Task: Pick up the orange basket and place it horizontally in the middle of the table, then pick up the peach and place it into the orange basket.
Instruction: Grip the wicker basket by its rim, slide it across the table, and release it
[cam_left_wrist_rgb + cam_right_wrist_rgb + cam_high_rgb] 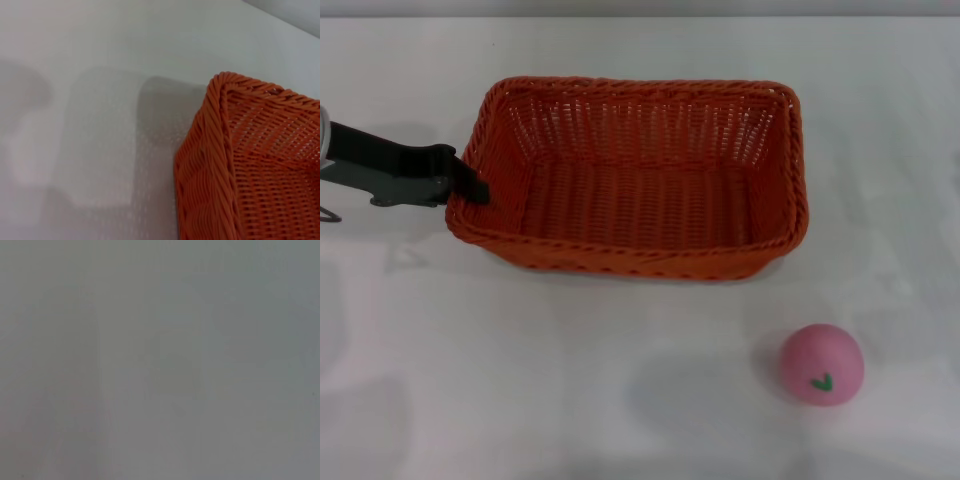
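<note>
Head view — left hand [470,188] at orange basket [640,175] left rim.

There is one basket [640,180], orange and woven, and one peach [821,363], a pink ball with a green leaf mark. Both sit on one white table [520,380]. One gripper [470,188] is visible, the robot's left, at the basket's left end. That makes two loose items in all.
</note>
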